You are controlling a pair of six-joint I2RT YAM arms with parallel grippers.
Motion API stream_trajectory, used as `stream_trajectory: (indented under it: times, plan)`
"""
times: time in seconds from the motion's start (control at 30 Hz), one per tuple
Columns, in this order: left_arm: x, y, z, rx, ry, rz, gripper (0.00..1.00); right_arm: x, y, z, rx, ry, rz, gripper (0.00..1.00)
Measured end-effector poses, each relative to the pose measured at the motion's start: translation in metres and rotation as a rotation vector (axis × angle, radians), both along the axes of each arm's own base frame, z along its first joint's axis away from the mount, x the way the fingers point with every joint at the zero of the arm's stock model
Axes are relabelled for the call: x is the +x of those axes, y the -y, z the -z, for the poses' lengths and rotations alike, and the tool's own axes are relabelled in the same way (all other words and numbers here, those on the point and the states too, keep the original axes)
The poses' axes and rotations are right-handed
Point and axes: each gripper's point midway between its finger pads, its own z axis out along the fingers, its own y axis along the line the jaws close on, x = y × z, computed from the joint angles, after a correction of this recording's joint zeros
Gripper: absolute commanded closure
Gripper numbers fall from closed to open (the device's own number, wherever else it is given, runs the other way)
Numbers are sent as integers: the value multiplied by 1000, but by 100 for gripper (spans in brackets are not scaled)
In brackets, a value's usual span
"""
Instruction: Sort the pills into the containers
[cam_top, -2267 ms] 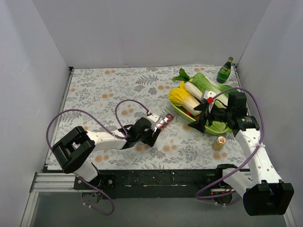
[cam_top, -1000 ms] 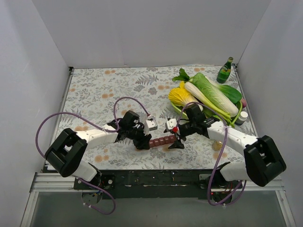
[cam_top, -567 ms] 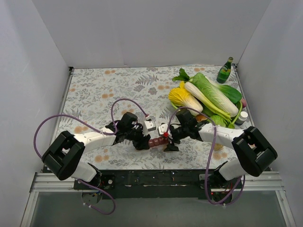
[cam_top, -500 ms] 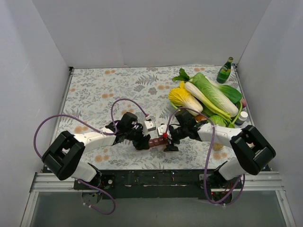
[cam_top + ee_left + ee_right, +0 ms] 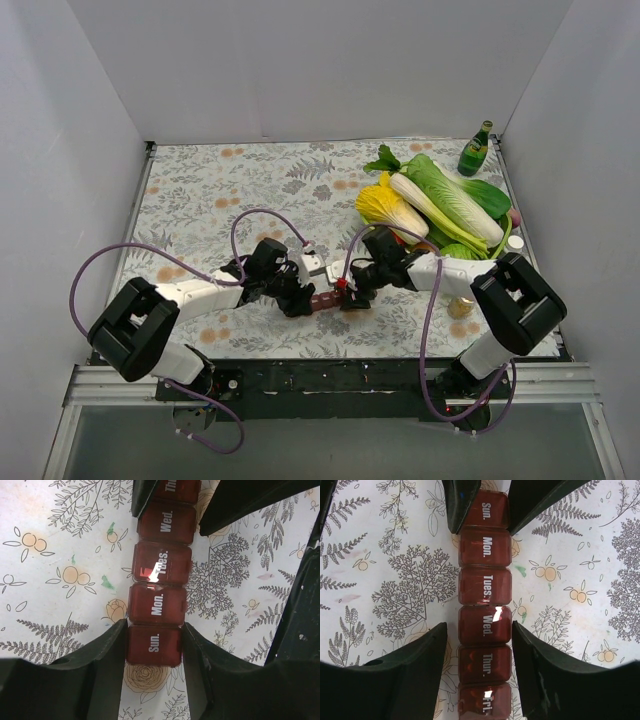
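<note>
Containers (image 5: 159, 570): dark-red strip on tablecloth (image 5: 60, 555).
Left gripper (image 5: 153, 630): fingers pinching the Sun. end.
Right gripper (image 5: 479, 630): fingers spread, straddling Wed. and Thur.

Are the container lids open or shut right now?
Shut: every lid in view on the containers lies flat, with the Sun. through Fri. labels facing up.

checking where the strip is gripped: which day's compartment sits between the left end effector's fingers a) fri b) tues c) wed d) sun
d: the left wrist view shows the left end effector clamped on both sides of the Sun. compartment, the end one of the containers.
</note>
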Motion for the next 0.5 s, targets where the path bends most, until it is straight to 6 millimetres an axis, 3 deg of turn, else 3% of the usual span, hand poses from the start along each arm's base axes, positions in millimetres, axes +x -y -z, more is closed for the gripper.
stream_trajectory:
  times: [0.5]
  plan:
    - [-3,-5,3,7,-35,-44,94,2,-4,0,10,-40,11,61]
